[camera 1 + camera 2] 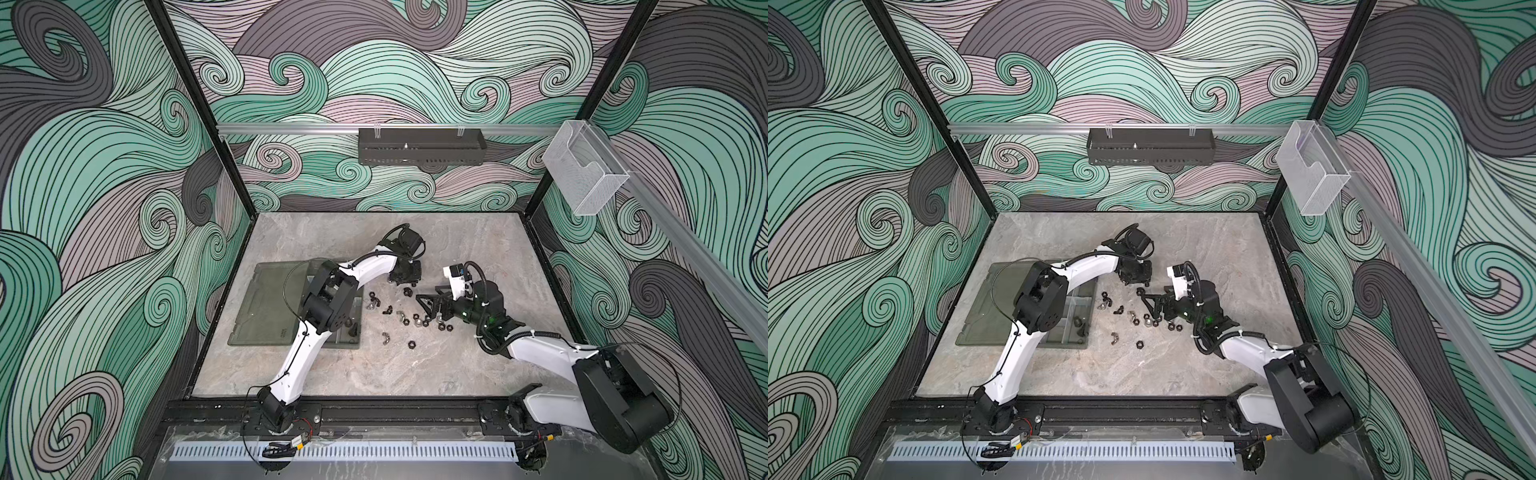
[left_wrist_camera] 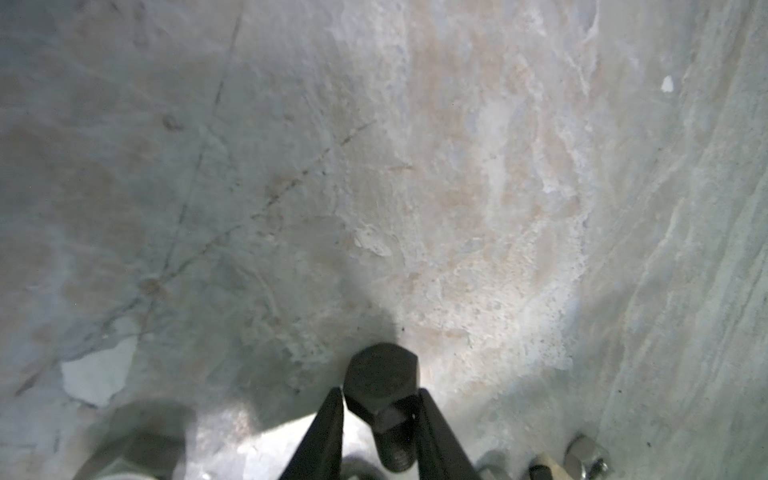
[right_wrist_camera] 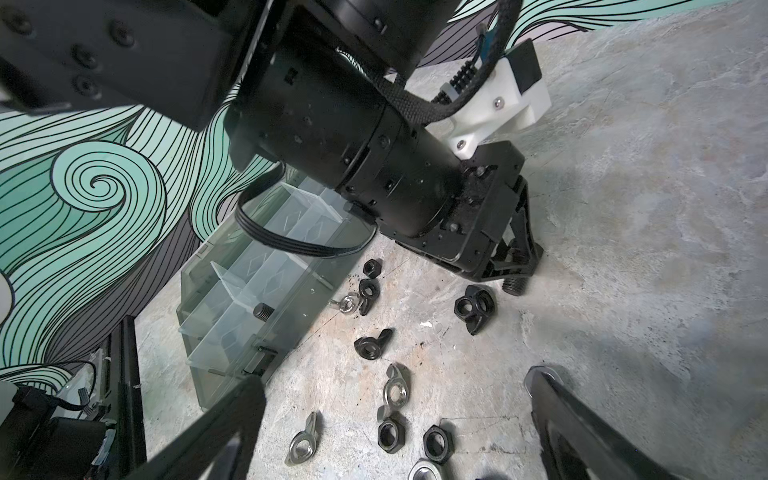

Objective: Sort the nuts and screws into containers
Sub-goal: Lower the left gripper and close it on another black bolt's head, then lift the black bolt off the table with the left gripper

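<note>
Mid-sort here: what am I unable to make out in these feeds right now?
- Box compartments: mostly covered by the left arm in both top views.
- Blurred lump beside the held bolt, left wrist view: too close to identify.
- Silver nut, right wrist view: cut off by the picture's edge.
</note>
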